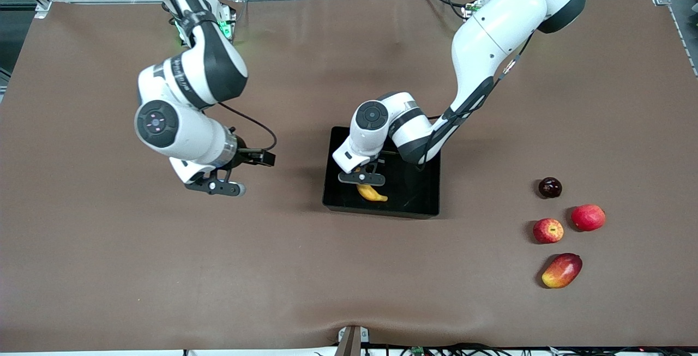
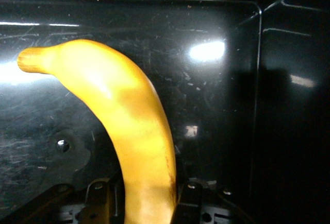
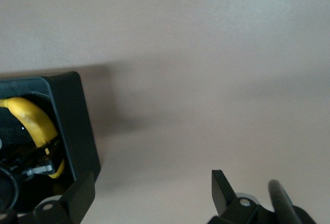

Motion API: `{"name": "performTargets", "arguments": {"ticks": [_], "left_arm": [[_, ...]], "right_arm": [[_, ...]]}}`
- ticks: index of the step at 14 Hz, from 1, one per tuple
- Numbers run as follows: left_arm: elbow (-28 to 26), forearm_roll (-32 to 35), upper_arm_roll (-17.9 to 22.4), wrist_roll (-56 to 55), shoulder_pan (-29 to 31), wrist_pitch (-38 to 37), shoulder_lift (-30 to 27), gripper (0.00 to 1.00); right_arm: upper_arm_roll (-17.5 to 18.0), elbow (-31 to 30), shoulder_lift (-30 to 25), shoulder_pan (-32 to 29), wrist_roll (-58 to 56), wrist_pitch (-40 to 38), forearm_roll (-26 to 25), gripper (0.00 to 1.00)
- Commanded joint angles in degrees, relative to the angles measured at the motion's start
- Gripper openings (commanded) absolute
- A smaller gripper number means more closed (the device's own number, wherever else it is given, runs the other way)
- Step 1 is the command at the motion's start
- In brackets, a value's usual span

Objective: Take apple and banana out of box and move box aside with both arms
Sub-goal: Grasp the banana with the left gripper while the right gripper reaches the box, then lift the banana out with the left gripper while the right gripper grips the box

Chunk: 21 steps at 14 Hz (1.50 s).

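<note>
Brown cloth covers the table [image 1: 109, 269] from edge to edge, with a metal frame and grey floor showing along the robots' side. Near the middle sits the black box [image 1: 420, 192], a shallow glossy tray. Inside it lies the banana [image 1: 373, 193], close to the wall nearest the front camera.

From its base the left arm bends down into the box, and the left gripper [image 1: 362, 178] is pressed together on the banana; the left wrist view shows the yellow curve [image 2: 129, 131] rising from between the two black fingers [image 2: 188, 203], with the scratched tray floor [image 2: 216, 95] under it.

Over bare cloth toward the right arm's end of the table, well apart from the box, the right arm is moving. Its right gripper [image 1: 218, 186] is spread wide and holds nothing; its wrist view shows the fingers [image 3: 224, 188] apart above the cloth, the box corner [image 3: 72, 116] and banana [image 3: 31, 121] beside them.

Four fruits lie toward the left arm's end: a dark plum [image 1: 549, 187], the apple [image 1: 548, 230] with its yellowish stem patch, an all-red fruit [image 1: 588, 217] just beside it, and a mango [image 1: 561, 270] nearest the front camera
</note>
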Motion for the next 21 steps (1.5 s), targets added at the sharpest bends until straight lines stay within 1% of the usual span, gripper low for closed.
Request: {"name": "performTargets", "arguments": {"ticks": [1,4,5,7,8,10,11,13,15,18,21], "left_arm": [[0.32,0.87,0.75,-0.10,-1.11,0.06,-1.10,0.00],[0.41,0.87,0.58,-0.02,-0.50,-2.58,-3.65,0.00],[0.41,0.78,0.32,0.07,0.12,-3.45,-4.79,0.00],[0.41,0.52,0.23,0.42,0.47,-5.47,-7.77,0.00],[0.41,0.25,0.23,0.69,1.00,-6.35,-9.27,0.00],[0.41,-0.36,0.05,2.52,3.19,-7.85,-11.90,0.00],[0.41,-0.45,-0.56,3.32,4.68,-8.20,-12.79,0.00],[0.32,-1.15,-3.01,4.20,9.50,-9.17,-14.11,0.00],[-0.20,-1.15,-4.60,6.47,14.95,-11.01,-15.78,0.00],[-1.34,-1.24,-8.20,21.72,24.44,-14.79,-15.78,0.00],[-4.24,-1.24,-8.56,39.74,30.87,-14.89,-14.39,0.00]], "right_arm": [[-0.41,-2.33,-0.53,1.29,2.12,3.42,1.16,1.00],[-0.41,-3.11,-0.18,1.81,2.21,3.60,1.69,1.00],[-0.41,-3.82,-0.18,1.73,2.21,4.04,2.73,1.00],[-0.41,-6.44,-0.01,1.38,1.50,8.58,7.38,1.00],[-0.41,-7.59,0.26,1.98,1.42,11.31,8.27,1.00],[-0.41,-8.04,1.13,3.13,1.50,13.27,8.54,1.00],[-0.41,-8.13,1.49,3.92,1.50,13.88,8.55,1.00],[-0.41,-8.13,2.63,5.59,1.85,15.81,8.55,1.00],[-0.41,-8.04,3.85,7.78,2.29,19.58,8.63,1.00],[-0.41,-7.43,6.84,10.51,4.22,23.98,8.55,1.00],[-0.50,-2.44,12.45,12.97,5.28,26.19,8.37,1.00]]}}
